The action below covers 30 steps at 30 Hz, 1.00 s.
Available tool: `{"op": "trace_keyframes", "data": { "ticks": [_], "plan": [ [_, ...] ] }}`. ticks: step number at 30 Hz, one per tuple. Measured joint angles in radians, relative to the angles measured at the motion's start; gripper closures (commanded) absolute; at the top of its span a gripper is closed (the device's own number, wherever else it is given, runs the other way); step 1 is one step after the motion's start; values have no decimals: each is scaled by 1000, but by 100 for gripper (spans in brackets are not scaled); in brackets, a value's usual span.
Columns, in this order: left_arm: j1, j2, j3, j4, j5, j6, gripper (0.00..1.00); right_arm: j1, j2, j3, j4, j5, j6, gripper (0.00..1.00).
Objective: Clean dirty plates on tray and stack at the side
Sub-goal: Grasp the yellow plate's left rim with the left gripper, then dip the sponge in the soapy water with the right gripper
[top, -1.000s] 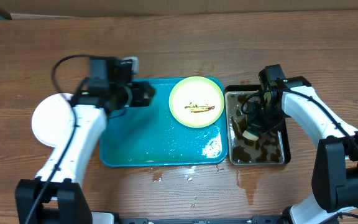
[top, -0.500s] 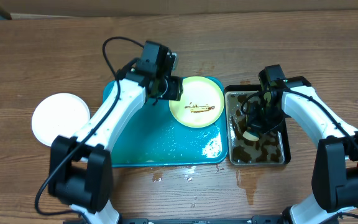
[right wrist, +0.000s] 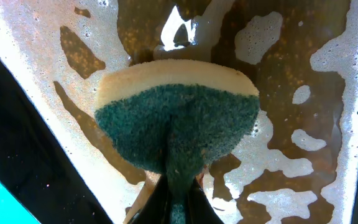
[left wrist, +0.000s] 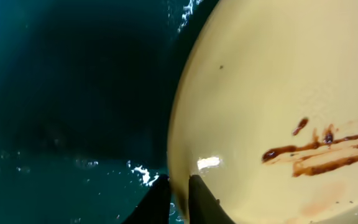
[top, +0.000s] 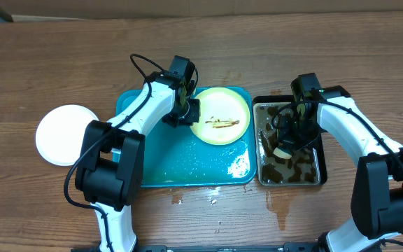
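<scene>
A pale yellow-green plate (top: pixel 221 115) with brown sauce streaks lies at the back right of the teal tray (top: pixel 152 164). My left gripper (top: pixel 189 112) is closing on this plate's left rim; the left wrist view shows the rim (left wrist: pixel 178 143) between the two fingers (left wrist: pixel 179 198). A white plate (top: pixel 64 134) sits on the table left of the tray. My right gripper (top: pixel 285 140) is shut on a green and yellow sponge (right wrist: pixel 178 121) and holds it in the pan of brown water (top: pixel 316 175).
The black-rimmed pan stands right of the tray, touching it. Water drops (top: pixel 215 201) lie on the wooden table in front of the tray. A cardboard edge (top: pixel 187 7) runs along the back.
My left gripper swung from the tray's back left over to the yellow-green plate and is closing on its left rim. The right arm with the sponge has not moved.
</scene>
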Motion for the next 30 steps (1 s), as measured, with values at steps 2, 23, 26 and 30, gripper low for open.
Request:
{"op": "trace_keyframes", "data": {
  "ticks": [2, 23, 26, 30],
  "plan": [
    [0, 0, 0, -17, -4, 0, 91, 0, 0, 0, 0, 0, 0, 96],
    [2, 0, 1, -203, -43, 0, 70, 0, 2, -69, 119, -112, -127, 96],
    [2, 0, 0, -196, -44, 0, 70, 0, 4, -121, 162, -118, -131, 96],
    [2, 0, -2, -157, -36, 0, 73, 0, 4, -133, 158, -90, -104, 96]
  ]
}}
